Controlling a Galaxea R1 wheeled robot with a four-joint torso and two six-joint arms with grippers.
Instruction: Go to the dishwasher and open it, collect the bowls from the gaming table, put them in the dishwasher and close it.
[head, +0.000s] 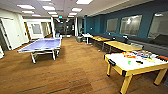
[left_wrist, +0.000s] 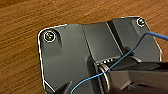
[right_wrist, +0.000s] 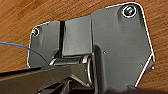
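Observation:
The gaming table (head: 119, 63), with a white top, yellow sides and yellow legs, stands at the right of the head view, a little ahead of me. Small coloured things (head: 140, 55) lie on its far half. I cannot tell bowls apart among them. The dishwasher is out of view. Both wrist views look down on brown wood-look floor (left_wrist: 20, 30) past the robot's own dark plate (left_wrist: 67, 52) and a thin blue cable (left_wrist: 120, 58).
A blue table-tennis table (head: 42, 45) stands ahead on the left. Yellow-topped tables (head: 122, 45) line a long bench by the dark blue wall on the right. Brown floor (head: 75, 62) runs between them toward a corridor (head: 63, 27). White doors (head: 11, 32) are on the left.

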